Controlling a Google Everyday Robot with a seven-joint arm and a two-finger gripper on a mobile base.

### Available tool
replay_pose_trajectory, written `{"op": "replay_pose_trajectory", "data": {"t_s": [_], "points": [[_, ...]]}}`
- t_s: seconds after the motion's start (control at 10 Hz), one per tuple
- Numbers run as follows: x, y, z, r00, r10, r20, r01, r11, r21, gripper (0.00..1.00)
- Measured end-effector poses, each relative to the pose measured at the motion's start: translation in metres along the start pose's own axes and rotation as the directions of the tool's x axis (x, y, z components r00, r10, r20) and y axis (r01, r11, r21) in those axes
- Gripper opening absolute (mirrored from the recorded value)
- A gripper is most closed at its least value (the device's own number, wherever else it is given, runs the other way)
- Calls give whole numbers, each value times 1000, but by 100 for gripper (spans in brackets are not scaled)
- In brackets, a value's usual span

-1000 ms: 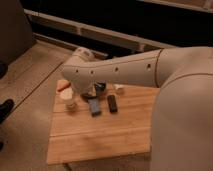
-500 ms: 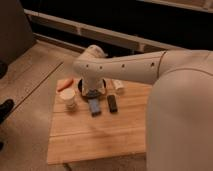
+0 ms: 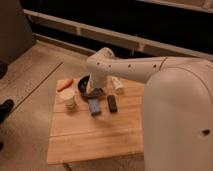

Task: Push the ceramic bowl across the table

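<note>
The gripper [image 3: 93,92] is hanging well above the far part of the table [image 3: 95,135], over the near rim of the ceramic bowl [image 3: 82,83]. The wrist is covering it from where I am standing, and it is partly open, but I cannot tell whether it is holding anything. The bowl is sitting flat on the planks, partly beneath the gripper and reaching away from it toward the table's far edge. A cream cup [image 3: 69,98] is standing just beside the gripper, close to the bowl; contact between the two cannot be confirmed. An orange item [image 3: 64,84] is lying beyond the cup. Just short of the gripper, a blue-grey block [image 3: 94,106] and a dark bar [image 3: 112,103] are lying side by side. A white item [image 3: 117,85] is resting on the gripper's other side. The bowl is likely stiff, fairly heavy and brittle, and its base should slide on the wood, though plank seams may catch it. No grasp appears necessary. Contact is best made low on the outer wall, in line with the bowl's centre, to avoid spinning or tipping it. The cup is standing near enough to be knocked.
</note>
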Motion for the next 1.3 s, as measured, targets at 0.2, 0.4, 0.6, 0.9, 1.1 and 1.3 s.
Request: {"op": "replay_pose_trajectory", "data": {"t_s": [0.2, 0.4, 0.6, 0.9, 1.1, 1.3], "points": [[0, 0, 0, 1000, 1, -1, -1, 1000, 0, 65], [0, -1, 1, 1000, 8, -3, -8, 1000, -4, 65], [-2, -9, 29, 994, 78, -70, -81, 996, -37, 65], [-11, -14, 65, 977, 130, -167, -143, 988, -64, 65], [-18, -21, 81, 965, 142, -220, -161, 984, -71, 65], [-20, -17, 100, 950, 88, -300, -118, 989, -84, 65]]}}
